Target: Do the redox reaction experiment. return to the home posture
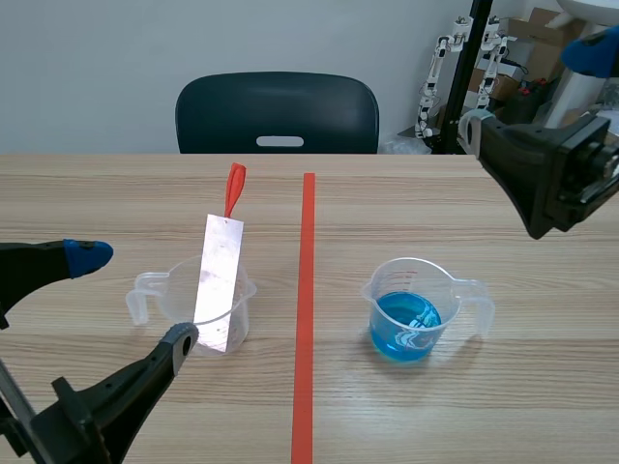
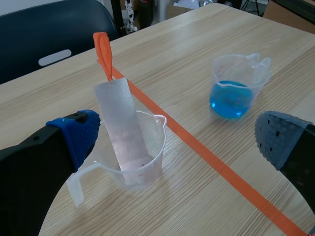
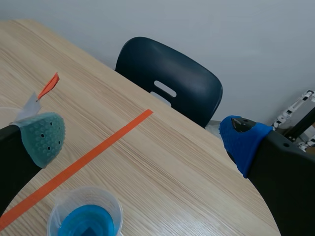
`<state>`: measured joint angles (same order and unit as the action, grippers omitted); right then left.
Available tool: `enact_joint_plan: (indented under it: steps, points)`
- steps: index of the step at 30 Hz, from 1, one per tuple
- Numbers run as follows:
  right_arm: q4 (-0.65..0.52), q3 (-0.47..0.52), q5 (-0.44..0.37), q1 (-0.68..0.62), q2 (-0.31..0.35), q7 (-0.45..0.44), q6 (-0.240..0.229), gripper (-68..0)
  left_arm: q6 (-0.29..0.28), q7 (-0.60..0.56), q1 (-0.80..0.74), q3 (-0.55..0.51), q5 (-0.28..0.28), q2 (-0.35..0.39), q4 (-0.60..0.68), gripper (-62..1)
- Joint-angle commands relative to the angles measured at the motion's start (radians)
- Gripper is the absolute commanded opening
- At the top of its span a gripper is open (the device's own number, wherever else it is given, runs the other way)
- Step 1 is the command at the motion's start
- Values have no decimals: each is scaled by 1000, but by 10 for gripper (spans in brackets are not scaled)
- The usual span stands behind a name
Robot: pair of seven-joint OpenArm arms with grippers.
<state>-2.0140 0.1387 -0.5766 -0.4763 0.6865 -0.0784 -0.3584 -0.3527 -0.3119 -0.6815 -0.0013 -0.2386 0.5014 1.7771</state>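
On the pale wood-grain worktop (image 1: 387, 203) a straight orange-red tape line (image 1: 306, 290) runs away from the robot, with one beaker on each side of it. On the left stands a clear plastic measuring beaker with a handle and spout (image 2: 150, 147). A long silvery metal strip (image 1: 218, 280) leans in it, tilted, with its upper half rising well above the rim. The strip's foot appears to rest on the beaker's bottom, though the clear wall makes that hard to judge. An orange-red tag (image 1: 235, 188) sticks up from the top of the strip. On the right, well apart from the first, stands a second clear plastic beaker (image 1: 416, 300), upright and about half full of bright blue liquid (image 1: 406, 329). The left jaws are spread wide and grip nothing. They sit low over the near worktop, and in the wrist view the beaker with the strip lies ahead of and between the fingers, nearer the one with the blue pad (image 2: 74, 135) than the one with the grey pad (image 2: 280, 142). The right jaws are also wide apart and empty (a grey-green pad (image 3: 44, 135) on one finger, a blue one (image 3: 243, 140) on the other). They are raised above the far right of the worktop, and the blue beaker lies below them. A dark blue plastic chair (image 1: 278, 111) stands behind the worktop's far edge.
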Motion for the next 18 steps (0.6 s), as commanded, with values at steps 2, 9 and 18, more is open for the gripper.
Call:
enact_joint_plan:
  steps: [2, 9, 18]
  points:
    - [-44, 65, -10, -44, -55, -17, 8, 4, -2, 0, -2, 1, -12, -2, 39, 14]
    - [-154, 198, 9, -196, -121, -18, 8, 4, 21, 0, -2, 1, -11, -2, 107, 14]
    - [-236, 266, 61, -362, -163, -78, 6, 4, 31, 71, 1, 1, -5, -2, 182, 14]
